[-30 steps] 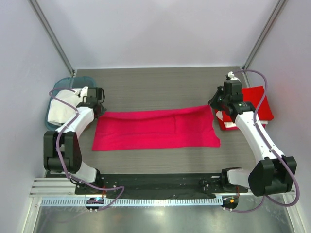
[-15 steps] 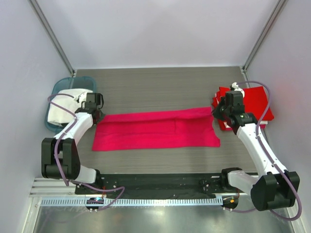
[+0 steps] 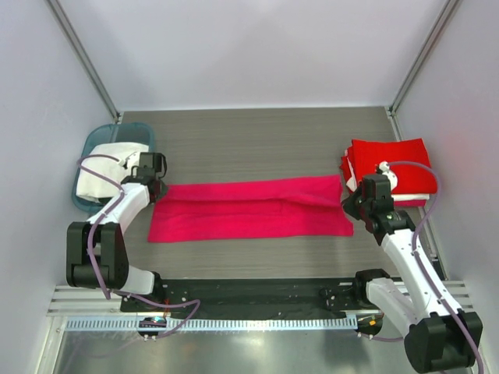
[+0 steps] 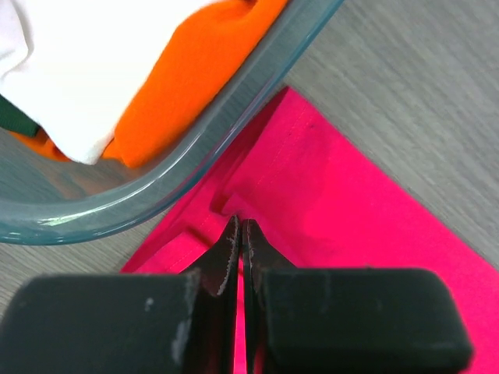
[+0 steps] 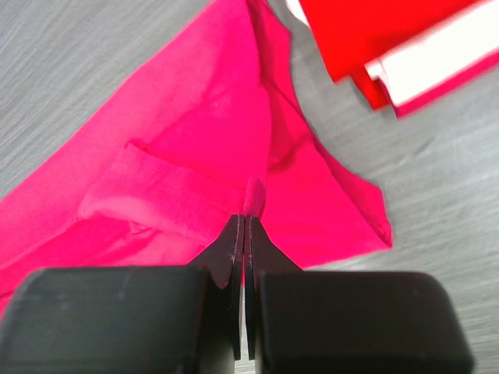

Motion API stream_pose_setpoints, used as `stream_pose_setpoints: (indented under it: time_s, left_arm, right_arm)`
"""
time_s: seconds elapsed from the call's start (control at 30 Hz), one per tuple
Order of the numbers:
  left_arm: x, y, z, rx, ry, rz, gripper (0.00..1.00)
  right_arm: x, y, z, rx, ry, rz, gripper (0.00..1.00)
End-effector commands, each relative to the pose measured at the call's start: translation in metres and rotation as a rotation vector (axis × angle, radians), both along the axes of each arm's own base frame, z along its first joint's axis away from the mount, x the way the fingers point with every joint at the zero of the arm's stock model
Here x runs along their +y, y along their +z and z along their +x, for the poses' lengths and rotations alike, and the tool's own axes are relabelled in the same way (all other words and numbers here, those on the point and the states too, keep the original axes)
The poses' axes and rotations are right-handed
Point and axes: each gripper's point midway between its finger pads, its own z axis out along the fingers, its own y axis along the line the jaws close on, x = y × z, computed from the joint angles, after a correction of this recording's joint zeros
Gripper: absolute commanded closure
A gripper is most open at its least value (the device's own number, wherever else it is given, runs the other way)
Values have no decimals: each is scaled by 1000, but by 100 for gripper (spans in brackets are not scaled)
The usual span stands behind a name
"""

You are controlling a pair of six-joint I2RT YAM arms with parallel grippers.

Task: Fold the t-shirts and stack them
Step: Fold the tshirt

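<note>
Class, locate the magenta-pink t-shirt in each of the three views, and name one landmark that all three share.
Top external: magenta-pink t-shirt spread flat across mid-frame.
Left wrist: lower right, beside the teal basket.
Right wrist: left and centre, beside the red stack.
Shared landmark: the grey wood-grain table.

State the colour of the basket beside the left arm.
The basket is teal; the left wrist view shows it best.

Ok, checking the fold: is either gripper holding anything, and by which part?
Both pinch the magenta-pink t-shirt: the left gripper its left end by the teal basket, the right gripper a fold near its right end.
</note>
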Motion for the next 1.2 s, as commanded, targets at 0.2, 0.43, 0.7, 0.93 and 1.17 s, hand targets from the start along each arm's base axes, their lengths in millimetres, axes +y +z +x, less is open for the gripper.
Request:
stream_pose_setpoints:
  time_s: [0.2,0.43,0.7,0.93,1.17]
  left_arm:
    - [-2,-8,-9,-7,1,-26,96]
    - [-6,24,-29,-152,-29,-48,38]
    - [-38,92,-28,-378,-126,-170,30]
    - [-140,108,8,-355,-377,-272,31]
    - [-236,110,61,-285,-544,-339,31]
  right_arm:
    - [-8,-3,-22,-131,-149,108,89]
    - [-17,12,-30,-277,-181,104,50]
    - [25,-7,8,-94,91,107,52]
    - [60,-15,53,-14,277,137,56]
    - [91,-29,83,34,346,169,67]
